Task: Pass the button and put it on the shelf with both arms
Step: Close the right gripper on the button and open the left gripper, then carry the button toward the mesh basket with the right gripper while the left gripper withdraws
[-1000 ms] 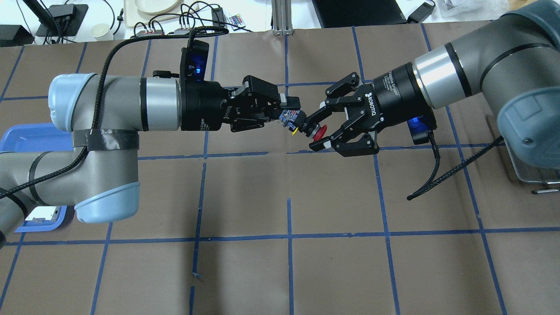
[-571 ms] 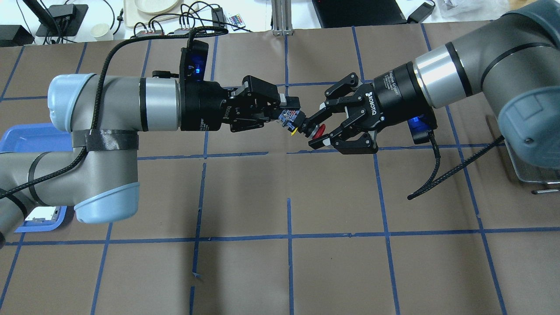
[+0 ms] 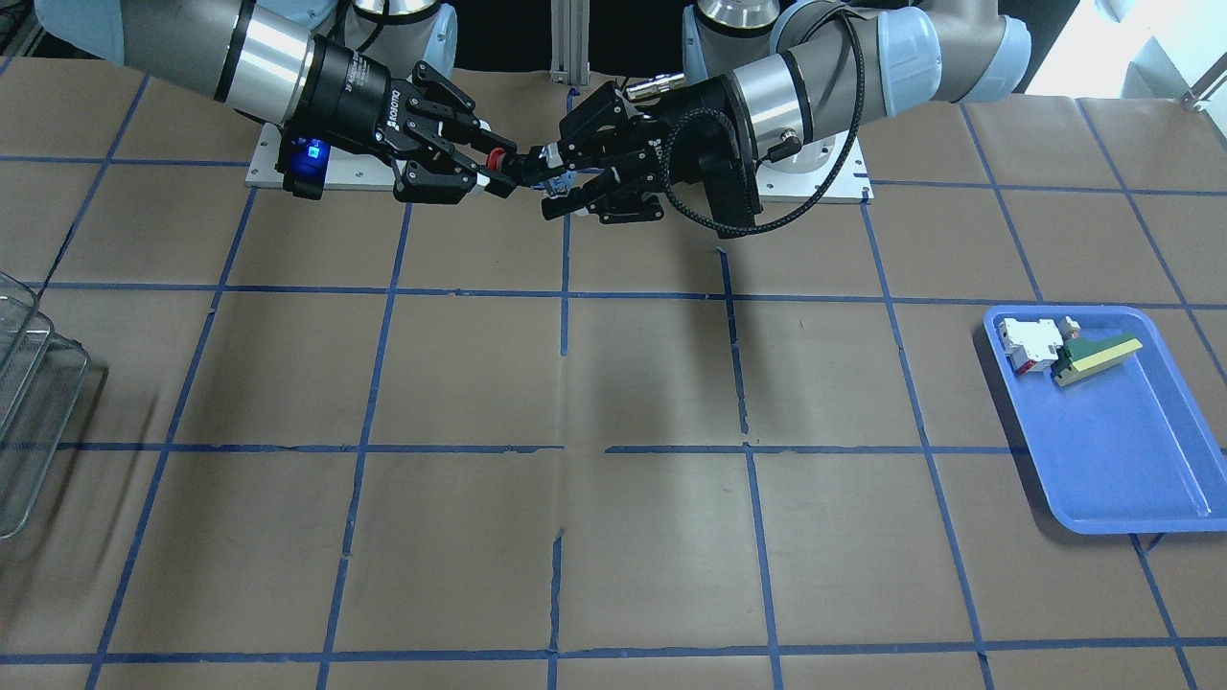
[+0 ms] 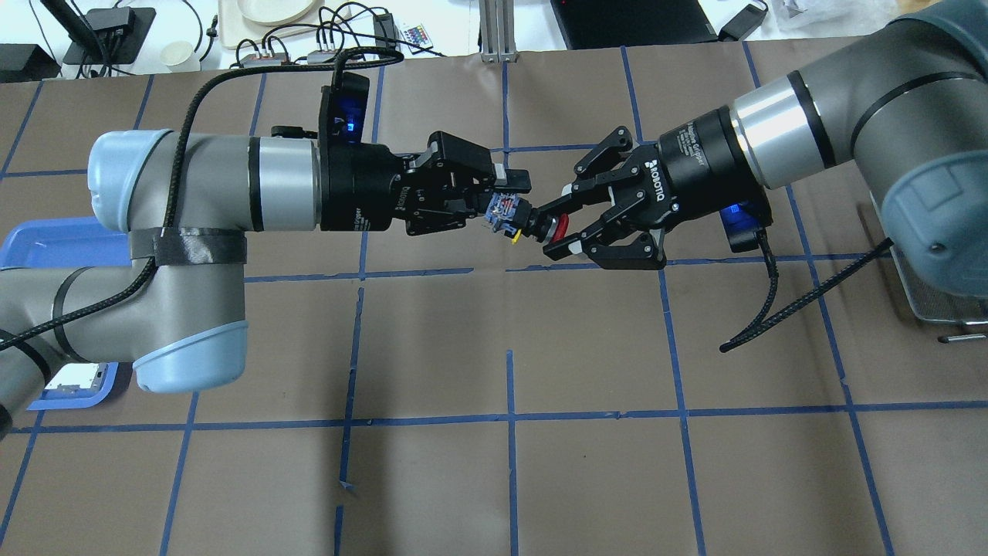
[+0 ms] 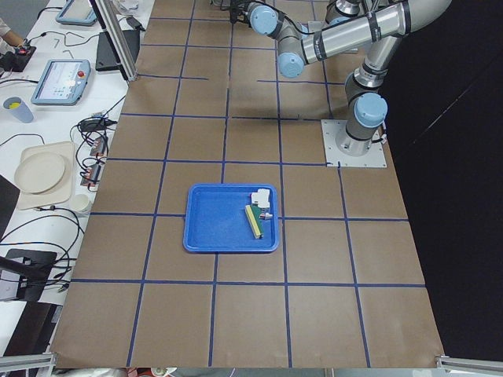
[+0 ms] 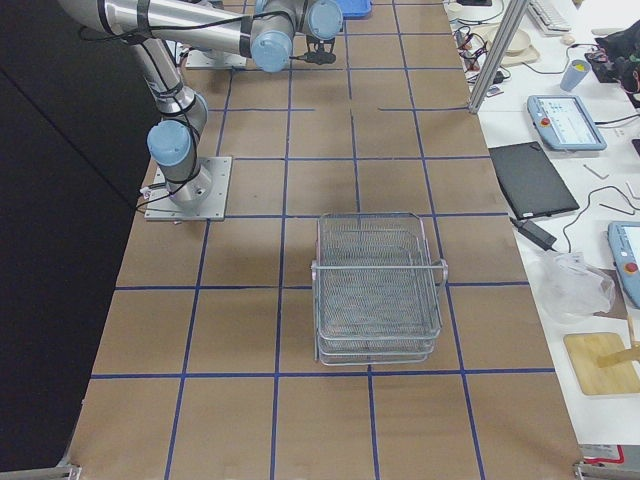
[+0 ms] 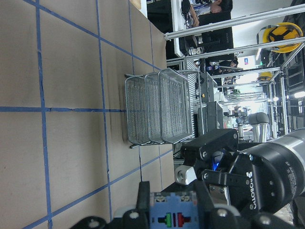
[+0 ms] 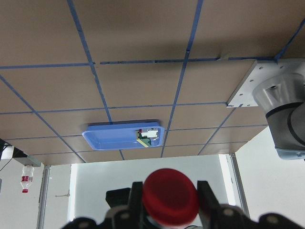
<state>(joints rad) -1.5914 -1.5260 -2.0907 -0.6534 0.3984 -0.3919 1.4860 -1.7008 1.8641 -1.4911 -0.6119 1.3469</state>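
Note:
The button [image 4: 519, 215] hangs in mid-air between the two grippers, above the table's middle. My left gripper [image 4: 509, 199] is shut on its silvery-blue rear block [image 7: 174, 215]. The red cap [image 8: 170, 197] points at my right gripper [image 4: 548, 230], whose fingers [image 8: 204, 198] are open and straddle the cap on both sides, close to it. In the front-facing view the cap [image 3: 496, 159] shows between the two hands. The wire-mesh shelf [image 6: 378, 285] stands on the table on my right side, and its edge also shows in the overhead view [image 4: 938, 309].
A blue tray [image 3: 1102, 460] on my left side holds a white-and-red part [image 3: 1028, 343] and a green-and-yellow block [image 3: 1098, 355]. A black cable [image 4: 772, 309] hangs from the right wrist. Brown table with blue tape grid.
My right gripper has partly closed, so its fingers are nearer the red cap on both sides. The left gripper has kept still with the button.

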